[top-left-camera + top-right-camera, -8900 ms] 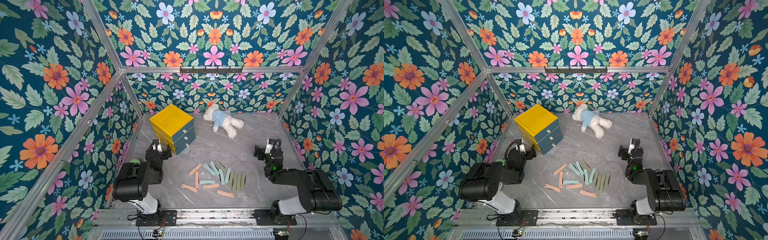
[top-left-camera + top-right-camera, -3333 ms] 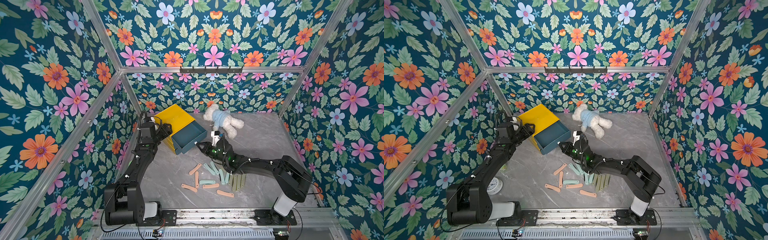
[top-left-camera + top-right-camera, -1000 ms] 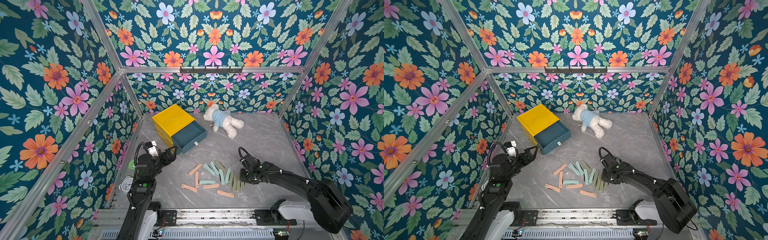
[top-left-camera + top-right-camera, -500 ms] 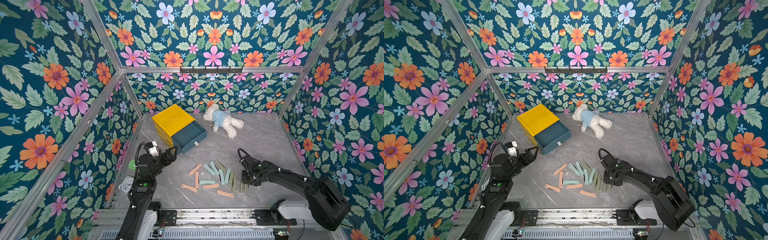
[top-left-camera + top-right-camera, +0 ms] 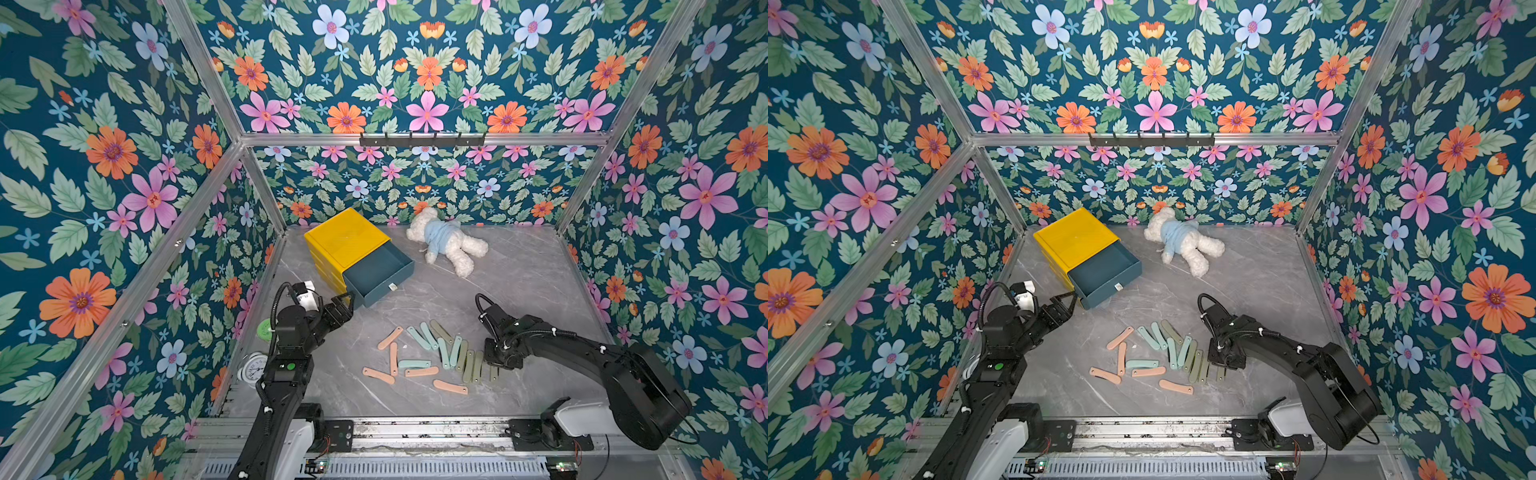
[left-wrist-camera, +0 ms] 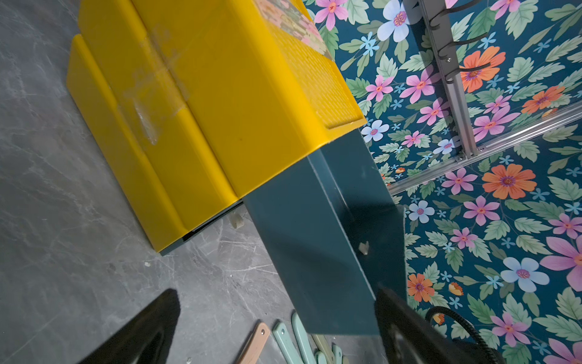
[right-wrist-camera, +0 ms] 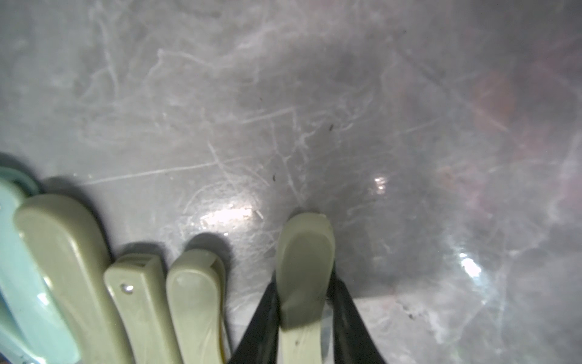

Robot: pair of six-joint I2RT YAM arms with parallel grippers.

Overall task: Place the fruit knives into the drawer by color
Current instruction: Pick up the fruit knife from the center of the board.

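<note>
Your right end effector (image 5: 498, 365) was clamped on the outermost olive green knife (image 7: 302, 268), which lay flat on the desk (image 5: 519, 270) at the row's end, its long axis running between the fingers. The open teal drawer (image 5: 376, 266) lay away to the far left, nearer your left end effector (image 5: 344, 308), whose jaws were spread wide and empty. In both top views the wrist hid most of that knife.

The grey marble-pattern table (image 5: 519, 270) carries a yellow cabinet (image 5: 345, 241) at the rear left, one teal drawer (image 5: 380, 270) pulled out. A stuffed bear (image 5: 446, 243) lies beside it. Pink, teal and olive fruit knives (image 5: 413, 364) lie clustered near the front centre. A clock (image 5: 254, 365) lies at the left edge.
</note>
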